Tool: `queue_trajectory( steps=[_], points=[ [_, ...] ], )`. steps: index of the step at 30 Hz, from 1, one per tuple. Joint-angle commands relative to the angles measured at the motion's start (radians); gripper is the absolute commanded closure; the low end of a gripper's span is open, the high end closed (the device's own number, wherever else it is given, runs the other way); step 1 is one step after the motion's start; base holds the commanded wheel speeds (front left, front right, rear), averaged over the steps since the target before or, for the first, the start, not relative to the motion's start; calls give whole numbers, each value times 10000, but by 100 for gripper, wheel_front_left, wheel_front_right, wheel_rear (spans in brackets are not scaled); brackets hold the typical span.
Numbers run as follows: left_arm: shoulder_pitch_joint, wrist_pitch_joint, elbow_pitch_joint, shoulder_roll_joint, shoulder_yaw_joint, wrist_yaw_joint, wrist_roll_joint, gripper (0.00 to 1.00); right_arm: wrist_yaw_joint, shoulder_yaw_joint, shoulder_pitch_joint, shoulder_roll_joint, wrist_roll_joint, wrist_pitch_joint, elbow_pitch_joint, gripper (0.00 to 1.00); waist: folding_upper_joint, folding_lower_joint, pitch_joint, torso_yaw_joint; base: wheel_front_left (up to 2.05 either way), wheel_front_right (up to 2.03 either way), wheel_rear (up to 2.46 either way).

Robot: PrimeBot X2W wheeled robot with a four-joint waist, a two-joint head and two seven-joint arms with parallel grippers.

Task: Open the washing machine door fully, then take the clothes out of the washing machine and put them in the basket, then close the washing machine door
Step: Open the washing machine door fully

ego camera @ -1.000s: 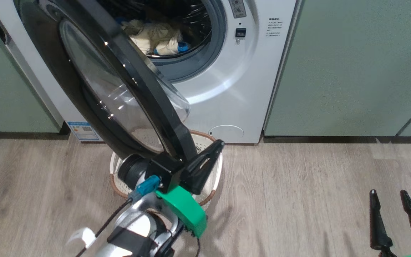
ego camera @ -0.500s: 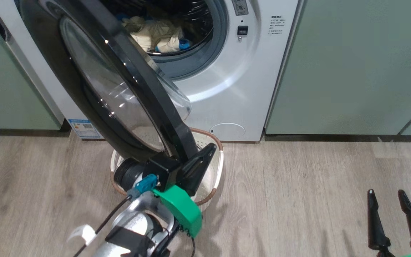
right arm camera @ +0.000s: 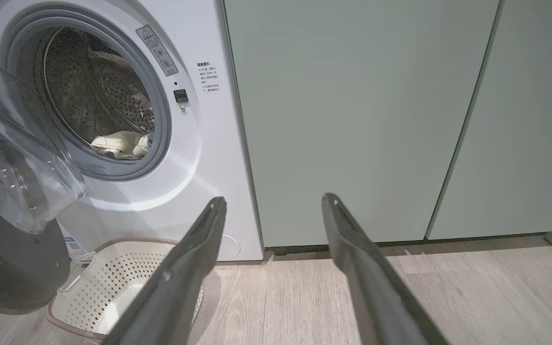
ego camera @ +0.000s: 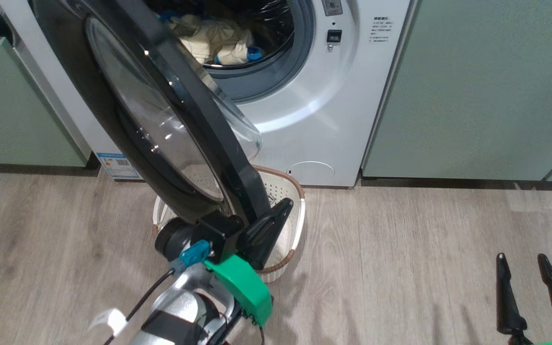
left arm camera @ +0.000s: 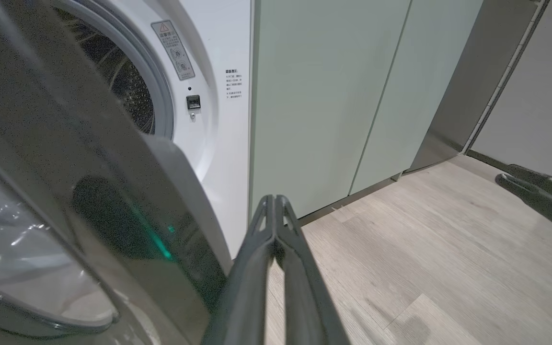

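The washing machine door (ego camera: pixel 180 120) is standing part-open, swung out in front of the washing machine (ego camera: pixel 314 120). Glossy black rim and bulging clear glass: judged rigid, weighty and slick, so best pushed at the rim's free edge. The left hand (ego camera: pixel 281 208) is sitting just beside that edge, fingers together, empty. The right hand (ego camera: pixel 520 258) is waiting open, well right of the machine. The clothes (ego camera: pixel 213 40), soft and limp, are lying inside its drum. The perforated plastic basket (ego camera: pixel 297 211) is sitting at its foot.
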Motion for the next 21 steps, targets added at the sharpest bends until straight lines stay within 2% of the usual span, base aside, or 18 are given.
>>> queue_trajectory(
  steps=[1,21],
  points=[
    [-190,-93,-288,224,589,168,-114,100,37,160,-308,-61,-98,-95,-376,0,-1,0,5,36,0,0,0],
    [482,-268,-1027,514,674,518,-63,100,37,92,-315,-40,-77,-95,-356,0,-1,0,55,837,0,0,0]
  ],
)
